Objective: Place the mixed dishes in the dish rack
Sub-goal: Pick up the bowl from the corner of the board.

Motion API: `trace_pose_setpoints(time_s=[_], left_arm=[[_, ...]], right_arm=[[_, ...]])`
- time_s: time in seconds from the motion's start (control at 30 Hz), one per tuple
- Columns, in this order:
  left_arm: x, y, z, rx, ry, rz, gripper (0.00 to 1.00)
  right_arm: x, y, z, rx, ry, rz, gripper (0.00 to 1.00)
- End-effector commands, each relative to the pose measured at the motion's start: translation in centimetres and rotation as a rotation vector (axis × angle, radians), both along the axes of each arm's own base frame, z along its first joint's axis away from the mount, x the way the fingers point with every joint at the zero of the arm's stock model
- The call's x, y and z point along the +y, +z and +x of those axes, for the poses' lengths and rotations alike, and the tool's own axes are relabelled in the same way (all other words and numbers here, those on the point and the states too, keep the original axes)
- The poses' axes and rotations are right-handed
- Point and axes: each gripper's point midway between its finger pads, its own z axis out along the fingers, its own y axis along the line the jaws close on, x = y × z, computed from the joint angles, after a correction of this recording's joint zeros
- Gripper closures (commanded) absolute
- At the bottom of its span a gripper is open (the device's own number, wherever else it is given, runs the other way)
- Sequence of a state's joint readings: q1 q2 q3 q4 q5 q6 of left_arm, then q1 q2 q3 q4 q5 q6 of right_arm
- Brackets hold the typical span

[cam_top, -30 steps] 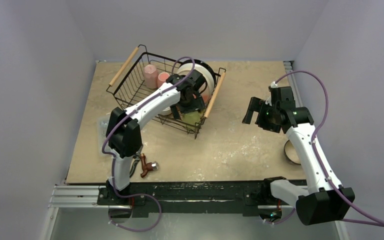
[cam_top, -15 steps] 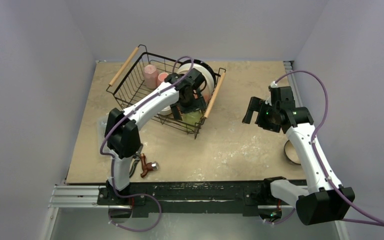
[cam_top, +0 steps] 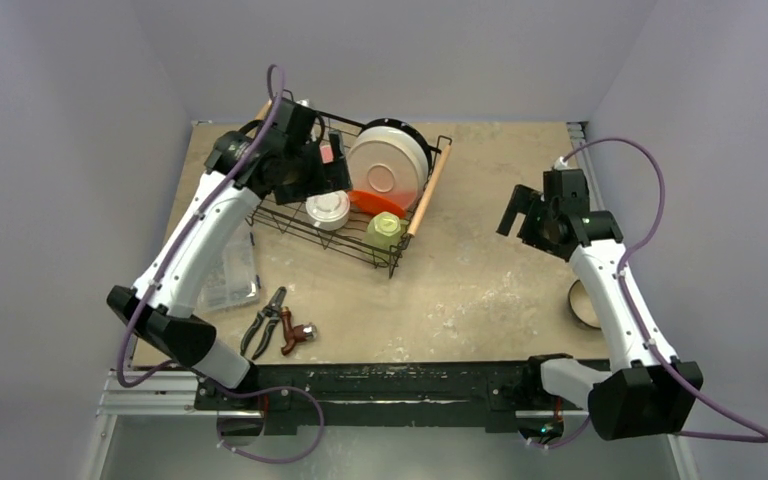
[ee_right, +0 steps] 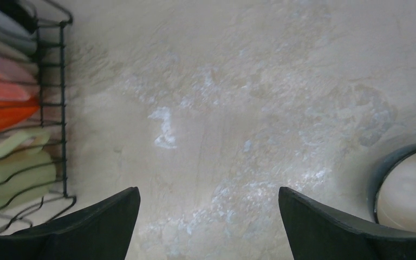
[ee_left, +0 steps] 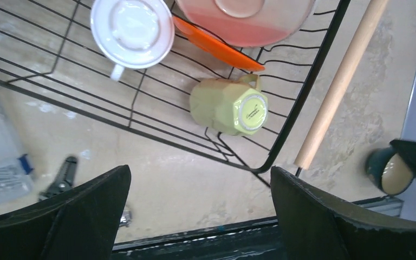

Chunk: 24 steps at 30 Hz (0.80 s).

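The dish rack stands at the back left of the table. It holds a cream plate, a red plate, a white mug and a yellow-green mug. A bit of a pink mug shows behind my left arm. My left gripper is open and empty, high above the rack's left half. Its view shows the white mug, the yellow-green mug and the red plate. A small dark bowl sits on the table at the right. My right gripper is open and empty, above bare table.
A clear box, pliers and a red-handled tool lie near the front left. The rack's right wooden handle faces the table's middle. In the right wrist view the bowl is at the right and the rack at the left.
My left arm has lifted out of the rack and swung back to the left, uncovering the mugs and plates. My right gripper has shifted slightly up and to the right.
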<state>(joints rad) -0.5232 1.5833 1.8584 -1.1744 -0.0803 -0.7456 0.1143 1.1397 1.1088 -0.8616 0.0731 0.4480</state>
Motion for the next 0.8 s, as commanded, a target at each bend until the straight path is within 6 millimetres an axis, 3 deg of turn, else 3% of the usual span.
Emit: trace_pose_setpoints(time_s=[0.0,0.13,0.3,0.6,0.77], left_arm=[[3.6,3.0,-1.7,-0.118,-0.14,0.139,0.0],[5.2,5.0,-2.5,-0.204,-0.176,0.178,0.0],[4.7,4.9,-3.3,-0.216,-0.221,0.144,0.0],[4.5,5.1,-2.7,-0.223,-0.223,0.15,0.0],[4.8,4.9,-2.8,-0.222,-0.223,0.162,0.01]], right_arm=[[-6.0,-1.0,2.0,-0.038,-0.274,-0.077,0.01],[-11.2,-3.4,1.2,0.041,-0.468,-0.111,0.01],[-14.3,-5.6,-0.8,0.14,-0.589,-0.221,0.01],[-16.3,-10.5,-2.9,0.236,-0.664,-0.236,0.01],[-15.6,-13.3,-1.6,0.269,-0.621,-0.173,0.05]])
